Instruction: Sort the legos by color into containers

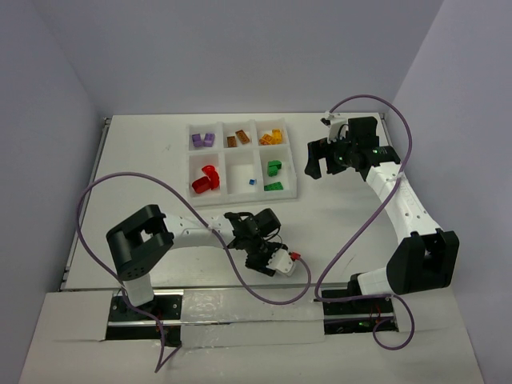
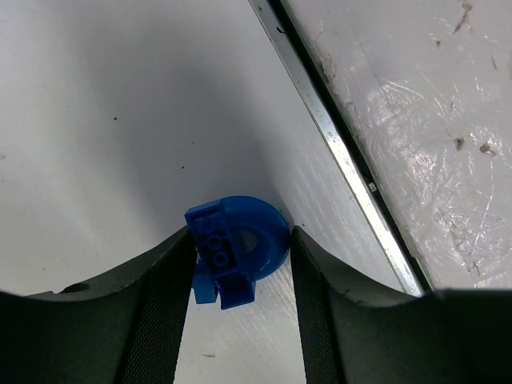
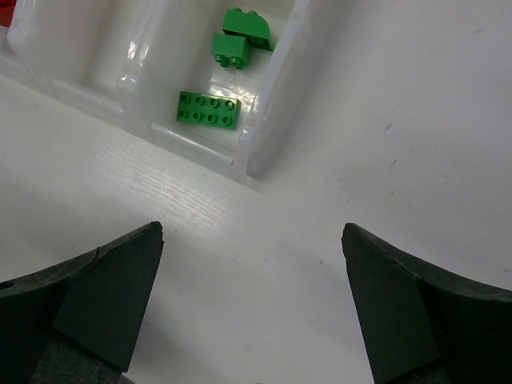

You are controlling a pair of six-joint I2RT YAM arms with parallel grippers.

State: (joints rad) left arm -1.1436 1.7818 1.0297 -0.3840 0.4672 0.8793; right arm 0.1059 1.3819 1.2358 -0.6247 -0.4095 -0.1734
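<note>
A blue curved lego [image 2: 240, 244] lies on the white table near its front edge, between the fingers of my left gripper [image 2: 241, 234]. Both black pads are at its sides, but the gripper is still part open. In the top view the left gripper [image 1: 262, 258] points down and hides this piece. The containers are compartments of one white tray [image 1: 222, 170] holding purple legos [image 1: 202, 140], brown ones [image 1: 238, 138], orange-yellow ones [image 1: 271, 138], red ones [image 1: 206, 179], a tiny blue one [image 1: 252, 182] and green ones [image 3: 210, 108]. My right gripper [image 3: 252, 230] hovers open just right of the tray, holding nothing.
A metal strip [image 2: 344, 160] runs along the table's near edge, close to the right of the blue lego. Purple cables [image 1: 96, 192] loop from both arms. The tray's near right corner [image 3: 248, 172] lies just ahead of the right gripper.
</note>
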